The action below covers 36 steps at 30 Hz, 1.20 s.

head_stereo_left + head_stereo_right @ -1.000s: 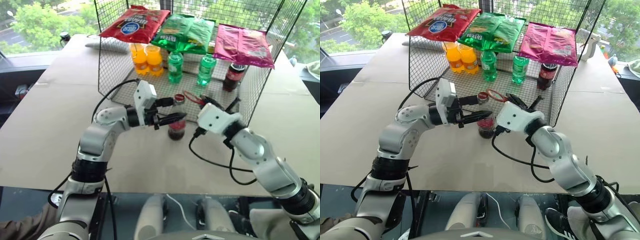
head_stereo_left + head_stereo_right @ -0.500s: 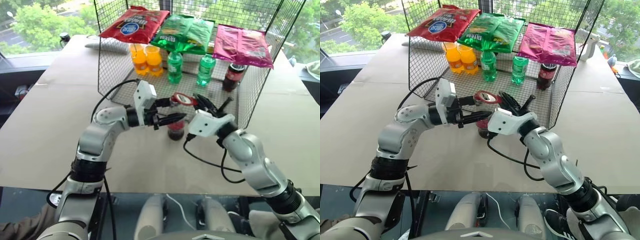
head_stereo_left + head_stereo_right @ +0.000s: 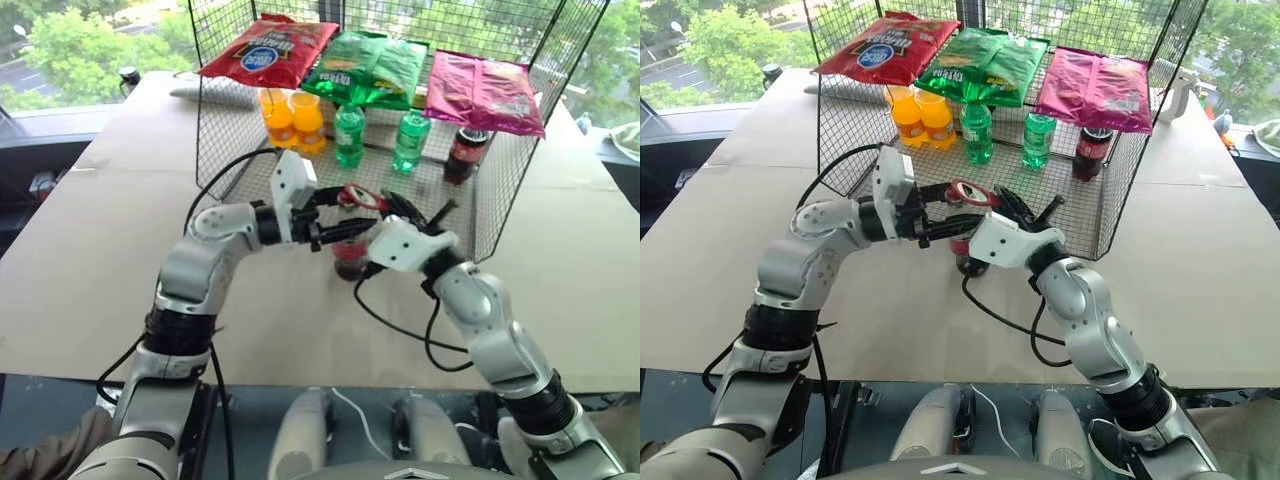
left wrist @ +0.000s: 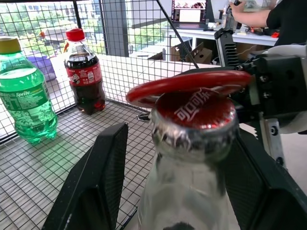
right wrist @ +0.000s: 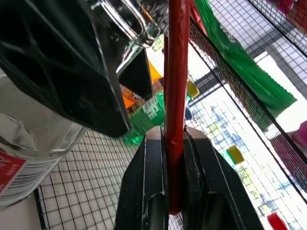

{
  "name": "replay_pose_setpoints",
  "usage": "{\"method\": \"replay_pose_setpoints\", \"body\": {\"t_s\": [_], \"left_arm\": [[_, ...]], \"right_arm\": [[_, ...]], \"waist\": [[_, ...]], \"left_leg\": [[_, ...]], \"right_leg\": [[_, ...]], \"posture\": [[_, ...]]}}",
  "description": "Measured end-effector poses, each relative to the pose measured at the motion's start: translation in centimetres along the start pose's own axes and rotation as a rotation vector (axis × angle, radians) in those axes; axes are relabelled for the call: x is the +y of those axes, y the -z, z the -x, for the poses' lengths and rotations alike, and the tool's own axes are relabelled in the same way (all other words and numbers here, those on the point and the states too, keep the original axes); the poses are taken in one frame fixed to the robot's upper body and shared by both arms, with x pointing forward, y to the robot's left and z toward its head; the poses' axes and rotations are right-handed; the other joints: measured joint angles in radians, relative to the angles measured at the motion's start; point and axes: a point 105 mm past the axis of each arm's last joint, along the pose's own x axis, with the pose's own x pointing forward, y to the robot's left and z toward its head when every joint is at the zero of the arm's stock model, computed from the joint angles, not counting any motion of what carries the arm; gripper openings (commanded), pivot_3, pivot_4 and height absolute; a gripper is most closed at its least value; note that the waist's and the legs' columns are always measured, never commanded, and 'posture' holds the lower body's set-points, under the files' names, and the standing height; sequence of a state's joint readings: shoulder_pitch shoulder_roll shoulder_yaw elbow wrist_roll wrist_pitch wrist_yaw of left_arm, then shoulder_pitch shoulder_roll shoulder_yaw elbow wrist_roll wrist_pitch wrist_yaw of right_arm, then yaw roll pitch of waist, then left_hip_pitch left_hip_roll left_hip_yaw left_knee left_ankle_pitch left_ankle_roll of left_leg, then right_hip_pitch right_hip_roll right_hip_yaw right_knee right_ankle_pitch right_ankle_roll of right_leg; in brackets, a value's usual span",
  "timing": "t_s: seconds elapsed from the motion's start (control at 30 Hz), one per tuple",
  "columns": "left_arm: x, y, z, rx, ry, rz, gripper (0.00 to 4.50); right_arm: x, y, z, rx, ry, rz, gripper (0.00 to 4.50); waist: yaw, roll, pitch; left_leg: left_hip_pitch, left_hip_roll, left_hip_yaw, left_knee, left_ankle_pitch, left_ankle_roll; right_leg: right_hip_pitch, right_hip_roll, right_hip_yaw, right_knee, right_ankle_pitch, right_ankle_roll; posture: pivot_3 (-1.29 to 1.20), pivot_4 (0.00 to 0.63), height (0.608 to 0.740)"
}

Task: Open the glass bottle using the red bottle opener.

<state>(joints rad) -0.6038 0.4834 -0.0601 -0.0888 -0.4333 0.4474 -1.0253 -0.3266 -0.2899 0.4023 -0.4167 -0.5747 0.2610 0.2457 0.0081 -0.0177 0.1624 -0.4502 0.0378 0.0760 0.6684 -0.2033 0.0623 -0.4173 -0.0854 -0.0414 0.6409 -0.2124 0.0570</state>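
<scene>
Two grippers meet at the capped glass bottle (image 4: pixel 192 158): left gripper (image 3: pixel 335 222) part-open, around its neck without gripping it; right gripper (image 5: pixel 173 143) clamped on the red bottle opener (image 4: pixel 189 85), ring over the cap.

Right eye view. The glass bottle (image 3: pixel 969 252) stands on the tabletop (image 3: pixel 1200 260) just in front of the wire cage (image 3: pixel 855 120). The left claw (image 3: pixel 958 207) straddles its neck. The right claw (image 3: pixel 998 203) pinches the red bottle opener (image 3: pixel 971 193), whose ring apparently rests over the bottle's top.
</scene>
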Motion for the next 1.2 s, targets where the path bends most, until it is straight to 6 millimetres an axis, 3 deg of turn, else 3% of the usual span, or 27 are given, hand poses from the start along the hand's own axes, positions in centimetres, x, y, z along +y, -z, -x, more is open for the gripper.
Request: {"method": "replay_pose_setpoints", "body": {"t_s": [0.23,0.6,1.2], "left_arm": [[0.18,0.03,-0.08,0.004,0.003,0.003,2.85],[0.3,0.17,-0.4,0.011,0.009,-0.005,2.85],[0.35,0.45,-0.42,0.017,0.017,-0.013,2.85]], "right_arm": [[-0.69,0.66,0.1,0.021,0.022,0.017,0.0],[-0.27,0.27,0.14,-0.014,-0.024,-0.093,0.0],[0.14,-0.08,-0.1,-0.035,-0.017,-0.03,0.0]], "waist": [[-0.002,0.0,0.0],[-0.003,0.0,0.0],[-0.019,0.0,0.0]], "left_leg": [[0.0,0.0,0.0,0.0,0.0,0.0],[0.0,0.0,0.0,0.0,0.0,0.0],[0.0,0.0,0.0,0.0,0.0,0.0]], "right_leg": [[0.0,0.0,0.0,0.0,0.0,0.0],[0.0,0.0,0.0,0.0,0.0,0.0],[0.0,0.0,0.0,0.0,0.0,0.0]], "posture": [[0.0,0.15,0.74],[0.0,0.15,0.74],[0.0,0.15,0.74]]}}
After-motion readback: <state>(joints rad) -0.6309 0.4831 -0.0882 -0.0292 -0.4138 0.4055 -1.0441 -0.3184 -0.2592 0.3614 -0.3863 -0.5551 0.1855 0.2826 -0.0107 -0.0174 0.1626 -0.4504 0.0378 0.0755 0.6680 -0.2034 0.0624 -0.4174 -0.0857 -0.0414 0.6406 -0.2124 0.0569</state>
